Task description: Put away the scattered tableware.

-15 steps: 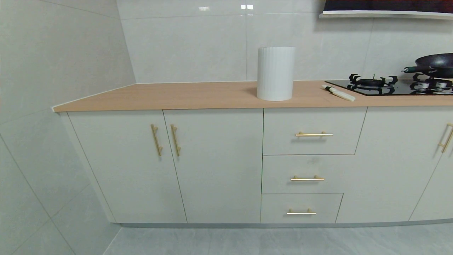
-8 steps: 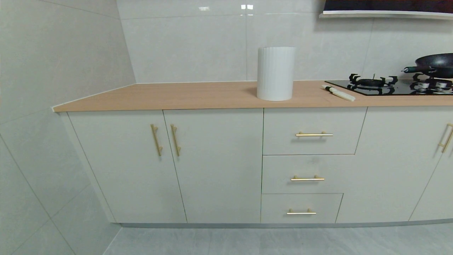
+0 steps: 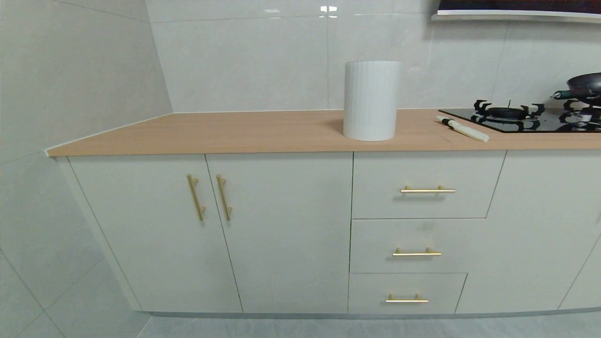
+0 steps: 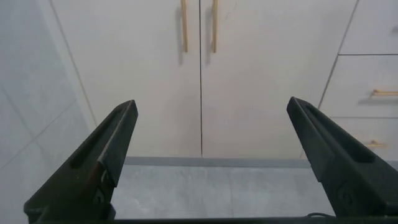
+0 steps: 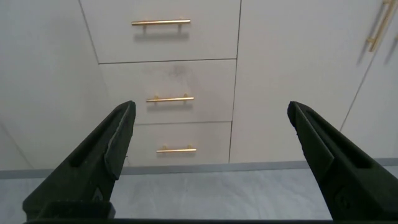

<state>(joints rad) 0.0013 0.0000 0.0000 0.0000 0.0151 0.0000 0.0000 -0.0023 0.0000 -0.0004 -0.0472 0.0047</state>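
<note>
A wooden table (image 3: pixel 235 134) runs along a tiled wall above pale cabinets. On it stands a tall white ribbed canister (image 3: pixel 371 101), upright, near the front edge and over the seam between the doors and the drawers. To the right of the canister, apart from it, lies a long pale utensil (image 3: pixel 462 128) with a dark band near its far end. It rests flat on the table at a slant, just beside the front left corner of a black stove (image 3: pixel 516 124). A dark pan (image 3: pixel 584 83) sits on the stove's right burner.

Below the table, two doors (image 3: pixel 159 234) meet at a pair of upright gold handles (image 3: pixel 210 197). Right of them are three stacked drawers (image 3: pixel 422 173), all closed, each with a level gold bar.

The left gripper (image 4: pixel 211 104) hangs low in front of the two doors, above the grey floor (image 4: pixel 217 193). Its fingers (image 4: pixel 109 155) are spread wide with nothing between them. The right gripper (image 5: pixel 211 106) hangs low before the drawers, the middle drawer bar (image 5: pixel 170 99) showing between its tips. Its fingers (image 5: pixel 102 155) are likewise spread wide and hold nothing. Both grippers are well apart from the utensil and the canister, which are up on the table.
</note>
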